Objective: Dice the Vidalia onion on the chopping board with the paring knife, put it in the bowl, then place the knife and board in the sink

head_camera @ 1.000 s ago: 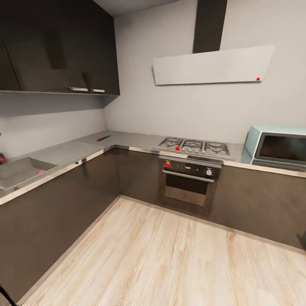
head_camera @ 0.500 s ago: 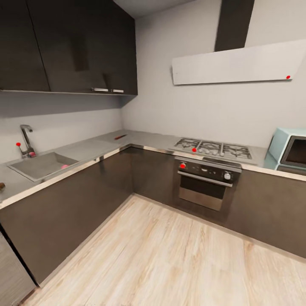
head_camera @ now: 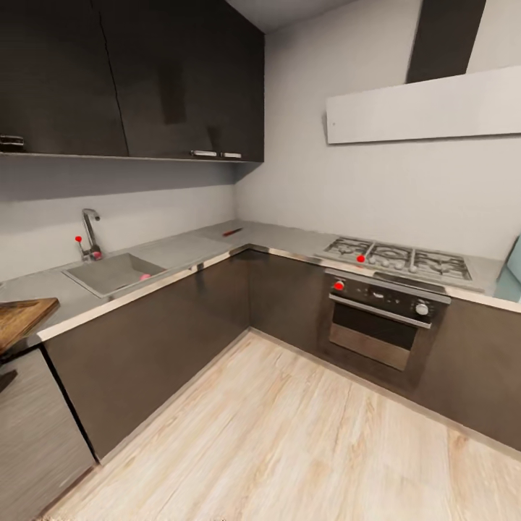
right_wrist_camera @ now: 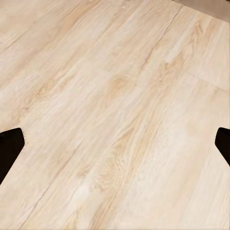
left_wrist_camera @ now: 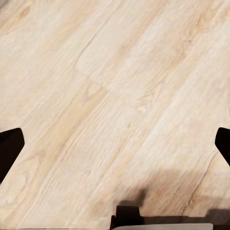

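In the head view the grey sink (head_camera: 108,273) is set in the countertop (head_camera: 184,250) at the left, with its chrome tap (head_camera: 90,233) behind it. The pinkish Vidalia onion (head_camera: 145,276) lies in the basin near its front corner. A corner of the brown chopping board (head_camera: 20,318) shows at the left edge of the worktop. The red-handled paring knife (head_camera: 232,231) lies far back near the counter's corner. The bowl is out of view. My left gripper (left_wrist_camera: 115,148) and right gripper (right_wrist_camera: 115,148) both hang open over the wooden floor, nothing between their fingers.
A gas hob (head_camera: 394,257) and oven (head_camera: 383,318) stand in the right run of cabinets. Dark wall cabinets (head_camera: 145,79) hang over the sink side. A white hood (head_camera: 427,108) is above the hob. Pale wooden floor (head_camera: 289,434) lies open between the counters.
The whole head view has swung left: the sink and tap have come further into the picture, the chopping board's corner has appeared, and the microwave has slid out at the right.
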Controlling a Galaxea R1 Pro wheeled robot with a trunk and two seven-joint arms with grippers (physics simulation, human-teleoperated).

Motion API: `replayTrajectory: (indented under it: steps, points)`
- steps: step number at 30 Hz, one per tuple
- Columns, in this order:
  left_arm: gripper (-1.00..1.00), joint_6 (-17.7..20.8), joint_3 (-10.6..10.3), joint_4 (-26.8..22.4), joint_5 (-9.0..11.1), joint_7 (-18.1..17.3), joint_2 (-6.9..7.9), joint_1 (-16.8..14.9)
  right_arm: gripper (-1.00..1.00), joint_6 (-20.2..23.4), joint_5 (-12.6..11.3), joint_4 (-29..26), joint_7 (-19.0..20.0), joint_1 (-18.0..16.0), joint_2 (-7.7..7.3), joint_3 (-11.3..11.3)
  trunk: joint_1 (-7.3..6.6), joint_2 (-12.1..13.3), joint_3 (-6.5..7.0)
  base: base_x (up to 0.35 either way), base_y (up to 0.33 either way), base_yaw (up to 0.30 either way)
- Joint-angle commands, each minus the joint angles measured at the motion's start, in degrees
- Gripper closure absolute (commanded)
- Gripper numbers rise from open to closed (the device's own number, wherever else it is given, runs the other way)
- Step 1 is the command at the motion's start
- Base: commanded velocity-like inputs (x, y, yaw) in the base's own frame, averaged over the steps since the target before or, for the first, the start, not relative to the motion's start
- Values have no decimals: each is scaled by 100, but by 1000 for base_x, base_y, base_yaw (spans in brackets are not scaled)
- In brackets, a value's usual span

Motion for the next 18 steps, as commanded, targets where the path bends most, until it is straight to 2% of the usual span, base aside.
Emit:
replayTrajectory:
  steps: [1, 18]
  points:
    - [-100, -7, 3, -8, 10, 2, 0, 2, -100, -15, 5, 3, -21, -3, 1, 3, 0, -2, -5, 0, 0, 245]
    - [-100, -7, 3, -8, 8, 2, 0, 2, -100, -14, 5, 3, -21, -3, 1, 7, 0, -2, -5, 0, 0, 245]
